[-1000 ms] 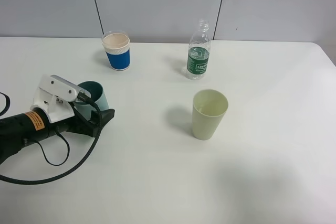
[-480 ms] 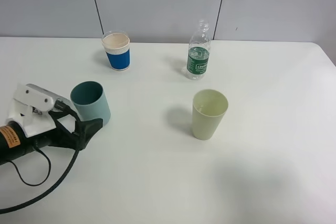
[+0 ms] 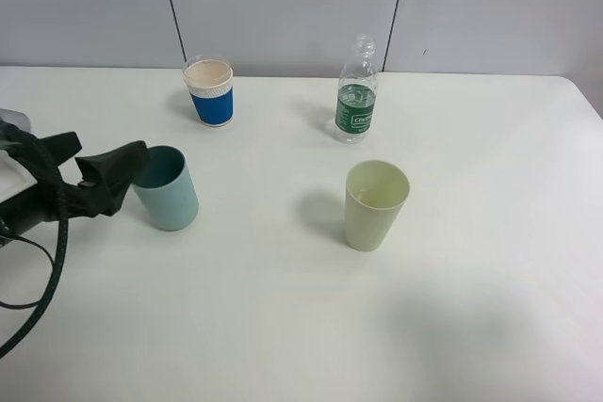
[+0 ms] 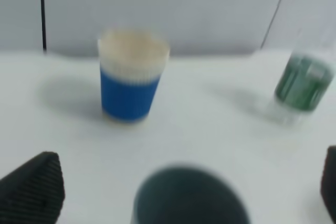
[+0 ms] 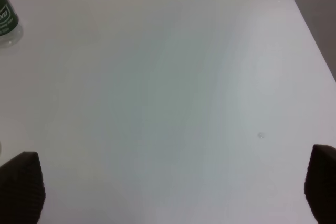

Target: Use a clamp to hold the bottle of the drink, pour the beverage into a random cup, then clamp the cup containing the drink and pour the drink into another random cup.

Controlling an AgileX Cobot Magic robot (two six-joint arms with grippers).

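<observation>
A clear bottle with a green label (image 3: 357,93) stands at the back of the white table (image 3: 283,327). It also shows in the left wrist view (image 4: 302,83) and the right wrist view (image 5: 5,20). A blue paper cup (image 3: 209,91) (image 4: 131,77) stands at the back left. A teal cup (image 3: 167,187) (image 4: 189,200) stands upright at the left. A pale green cup (image 3: 376,204) stands at the middle. My left gripper (image 3: 91,168) (image 4: 181,192) is open and empty, raised to the left of the teal cup, higher than its rim. My right gripper (image 5: 170,187) is open and empty over bare table.
A black cable (image 3: 47,270) loops from the left arm over the table's left edge. A grey panelled wall (image 3: 283,7) runs behind the table. The right arm is outside the exterior high view.
My left arm has drawn back to the left, off the teal cup, and turned so its fingers point at the cup. The teal cup stays upright. The other things have not moved.
</observation>
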